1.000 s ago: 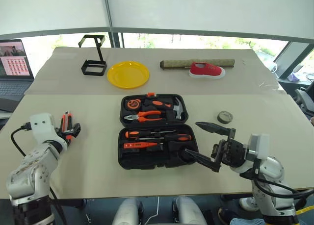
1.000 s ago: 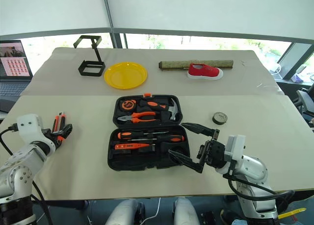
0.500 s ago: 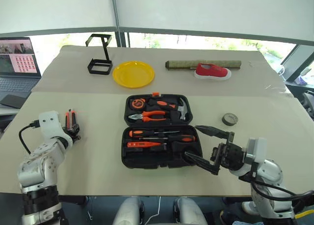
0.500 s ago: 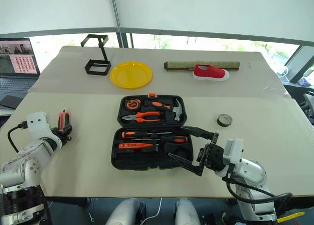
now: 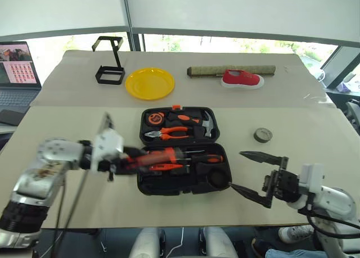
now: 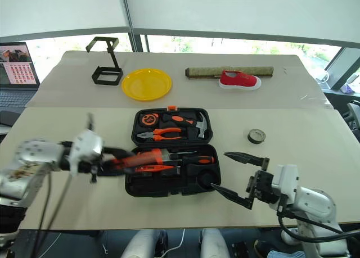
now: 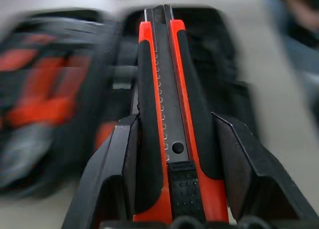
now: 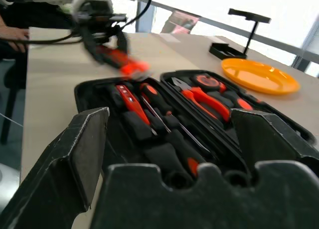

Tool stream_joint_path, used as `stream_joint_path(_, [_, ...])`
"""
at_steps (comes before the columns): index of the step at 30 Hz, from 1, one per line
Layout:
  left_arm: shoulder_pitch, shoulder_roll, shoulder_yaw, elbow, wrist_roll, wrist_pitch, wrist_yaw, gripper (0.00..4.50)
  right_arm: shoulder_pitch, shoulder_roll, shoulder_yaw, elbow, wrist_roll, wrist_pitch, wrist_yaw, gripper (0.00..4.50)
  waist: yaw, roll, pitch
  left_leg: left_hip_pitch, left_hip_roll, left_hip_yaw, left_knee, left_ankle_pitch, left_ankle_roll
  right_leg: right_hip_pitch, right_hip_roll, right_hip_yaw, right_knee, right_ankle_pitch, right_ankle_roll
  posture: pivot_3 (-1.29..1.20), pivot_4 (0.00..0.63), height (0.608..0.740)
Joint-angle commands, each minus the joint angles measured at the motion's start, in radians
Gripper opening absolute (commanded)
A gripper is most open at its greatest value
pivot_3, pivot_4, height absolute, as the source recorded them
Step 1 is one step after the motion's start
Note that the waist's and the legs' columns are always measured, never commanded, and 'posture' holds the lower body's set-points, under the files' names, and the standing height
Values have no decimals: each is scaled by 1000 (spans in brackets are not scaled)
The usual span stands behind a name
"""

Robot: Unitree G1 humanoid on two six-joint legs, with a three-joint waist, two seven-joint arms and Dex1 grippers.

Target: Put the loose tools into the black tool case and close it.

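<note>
- The left gripper (image 7: 164, 179) has its jaws clamped on the black-and-orange utility knife (image 7: 164, 99), one black finger on each long side of the handle; in the head views the knife (image 5: 154, 157) is carried over the near-left part of the open black tool case (image 5: 183, 185).
- The right gripper (image 5: 256, 173) hangs just off the case's near-right corner with its jaws spread wide and nothing between them.
- Already in the case's near half: two black-and-orange screwdrivers (image 6: 188, 158) lying in their slots, and the small all-orange screwdriver (image 8: 130, 102) beside them, though the knife partly hides it from the head views.
- The far half holds the pliers (image 5: 167, 134), hammer (image 5: 202, 123) and tape measure (image 5: 153, 118).
- The small dark grey tape roll (image 5: 262, 135) lies loose on the desk (image 5: 315, 145), to the right of the case and well apart from it.
- The case lies fully open and flat, its orange latch (image 5: 176, 107) at the far edge.
- My reading: the task is a little past halfway. Left to do: seat the knife in its slot, fetch the tape roll, most likely with the free right gripper, and fold the case shut and latch it.
</note>
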Motion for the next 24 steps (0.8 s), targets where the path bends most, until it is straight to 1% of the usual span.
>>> stream_joint_path(1, [-58,-21,-68,-23,107,1,55,1783,25,0,-26,-89,24,19,-38,4500,1,0,0,0,1,0,0,0,0,0,3,1,0,0,0,0,150,740])
stream_joint_path(5, [-96,-75,-138,-25,181,90,137,1783,69,10,-20,-147,22,33,-76,4500,3,0,0,0,1,-1,2,1,0,0,5,1,1,0,1,0,150,740])
stream_joint_path(7, [-100,-86,-167,-34,210,96,142,1783,77,14,-20,-165,19,38,-95,4500,3,0,0,0,1,-1,2,1,0,1,5,1,1,0,2,0,150,740])
stream_joint_path(10, [-96,-105,-183,-51,206,124,152,1783,77,19,-15,-179,14,46,-115,4500,3,0,0,0,1,-1,4,1,0,1,5,2,2,0,2,0,150,740])
stream_joint_path(13, [-97,-109,-200,-69,211,141,148,1783,77,19,-9,-187,12,49,-128,4500,3,0,0,0,1,-1,5,1,0,1,5,2,2,0,2,0,150,740])
stream_joint_path(17, [-113,-118,-222,-100,217,209,168,1783,80,17,-1,-197,11,52,-142,4500,4,0,0,0,1,-1,5,1,0,2,5,2,3,0,2,0,150,740])
stream_joint_path(21, [-111,-102,-248,-116,246,253,179,1783,80,16,3,-202,9,54,-150,4500,6,0,0,-1,1,-1,9,0,1,2,5,1,4,0,3,0,150,740])
stream_joint_path(24, [-99,-94,-257,-137,236,282,170,1783,80,17,5,-206,8,57,-154,4500,5,0,0,0,1,-2,11,0,1,3,5,1,4,0,3,0,150,740])
